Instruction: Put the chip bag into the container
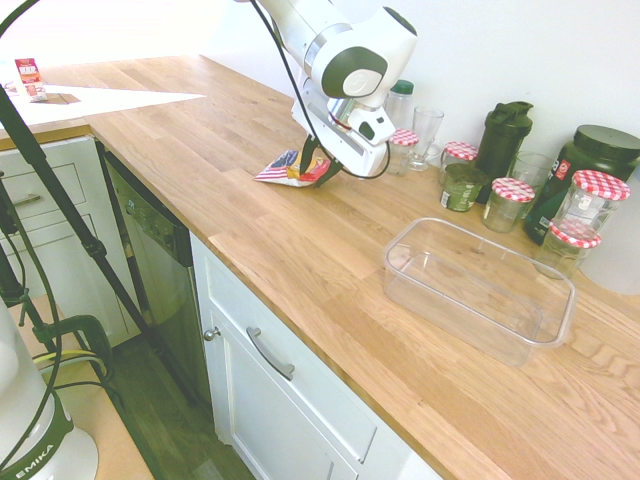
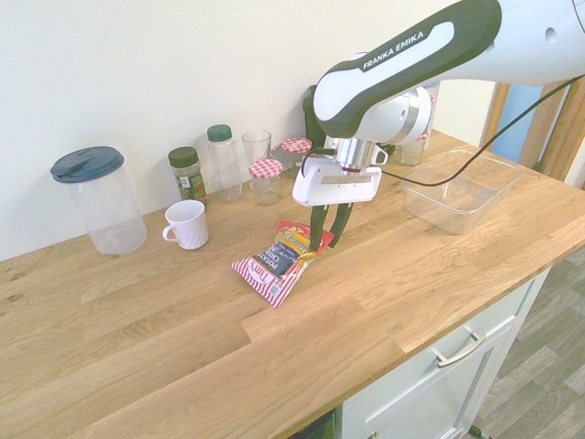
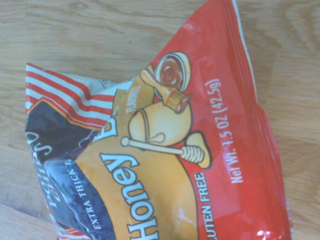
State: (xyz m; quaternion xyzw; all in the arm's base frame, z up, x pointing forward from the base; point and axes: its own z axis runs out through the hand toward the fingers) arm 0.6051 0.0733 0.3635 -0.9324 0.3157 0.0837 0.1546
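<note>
Second exterior view shows the gripper [image 2: 326, 240] pointing steeply down with its fingers [image 2: 315, 230] drawn in on the red end of the chip bag [image 2: 281, 259], pinching it near the edge. The bag's red end is lifted a little while its striped end looks to rest on the counter [image 2: 183, 329], though contact is hard to judge. In the wrist view the bag [image 3: 165, 160] fills most of the picture, crinkled, over bare wood.

The grip looks partial, so the pinch should probably firm up before any lift; a thin, slippery bag can slide out if only the seam is caught. A slow, straight rise would let the loose end hang free and not drag.

The container [image 2: 457, 189] sits well apart from the bag, further along the counter. From the first exterior view, the container [image 1: 480, 290] is open and wide, with jars [image 1: 507, 203] just behind it. Carrying the bag high enough to pass over the near wall, and letting go low over the middle, seems safest.
</note>
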